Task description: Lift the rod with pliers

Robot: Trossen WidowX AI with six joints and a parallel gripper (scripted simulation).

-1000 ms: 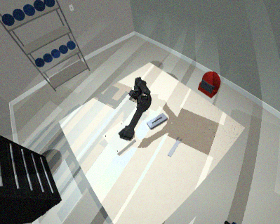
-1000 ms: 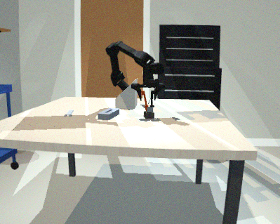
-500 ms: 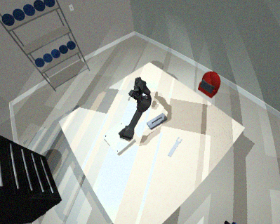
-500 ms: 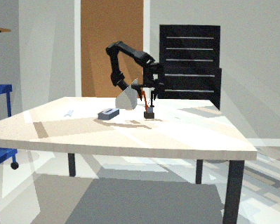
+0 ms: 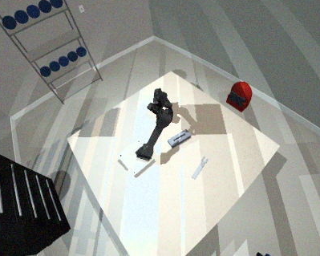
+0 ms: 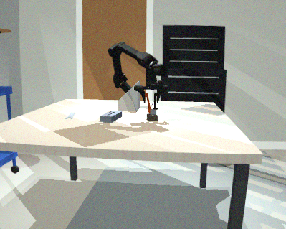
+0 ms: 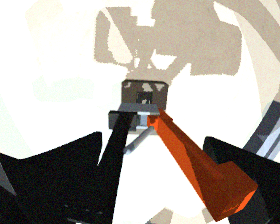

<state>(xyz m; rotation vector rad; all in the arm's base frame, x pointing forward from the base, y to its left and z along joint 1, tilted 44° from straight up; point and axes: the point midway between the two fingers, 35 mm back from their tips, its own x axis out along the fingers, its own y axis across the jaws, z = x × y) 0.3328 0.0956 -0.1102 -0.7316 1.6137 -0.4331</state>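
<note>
The locking pliers stand jaws down in the small dark holster (image 6: 152, 118) (image 7: 128, 91), with an orange handle (image 6: 148, 100) (image 7: 187, 155) and a black handle (image 7: 118, 165) rising apart. My gripper (image 6: 151, 99) (image 7: 155, 141) is open and empty, pointing down around the upper handles, one finger outside each. In the wrist view a gap shows between the orange handle and the right finger; the left finger looks close to the black handle. The grey-blue channel block (image 5: 173, 143) (image 6: 105, 118) (image 7: 267, 131) lies to the side, a dark slot in its top. The rod cannot be made out clearly.
A flat pale wrench-like tool (image 5: 199, 169) (image 6: 70, 115) lies beyond the channel block. A pale upright panel (image 6: 127, 103) stands behind the block in the exterior view. A black drawer cabinet (image 5: 21, 206) (image 6: 194, 44) and a red object (image 5: 241, 91) are off the table.
</note>
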